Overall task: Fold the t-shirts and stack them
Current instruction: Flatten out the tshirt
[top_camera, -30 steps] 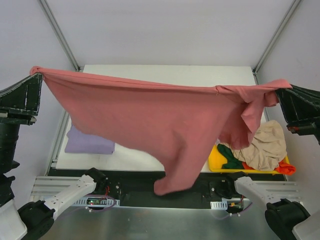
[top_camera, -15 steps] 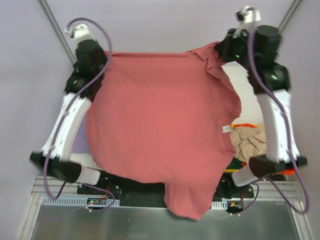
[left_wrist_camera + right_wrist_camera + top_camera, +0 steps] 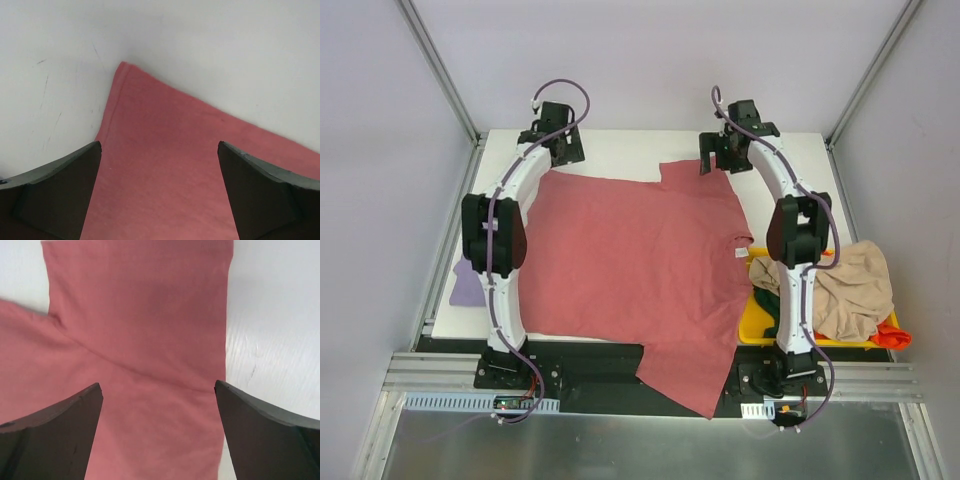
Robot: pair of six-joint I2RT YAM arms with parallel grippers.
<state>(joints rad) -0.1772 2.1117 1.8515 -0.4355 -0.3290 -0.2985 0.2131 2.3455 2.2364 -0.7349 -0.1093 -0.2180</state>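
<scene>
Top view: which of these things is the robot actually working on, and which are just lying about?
Part of the job:
- pink-red t-shirt, spread flat

Just lying about:
- lavender t-shirt, at the left edge
- heap of crumpled t-shirts
- yellow bin, holding the heap
- white table

my left pincer and right pincer hang spread wide over the top edge of the pink tee, nothing between the fingers. bare table strip between them is free. lower right is blocked by the yellow bin and its heaped tees. lavender tee hugs the left edge.
</scene>
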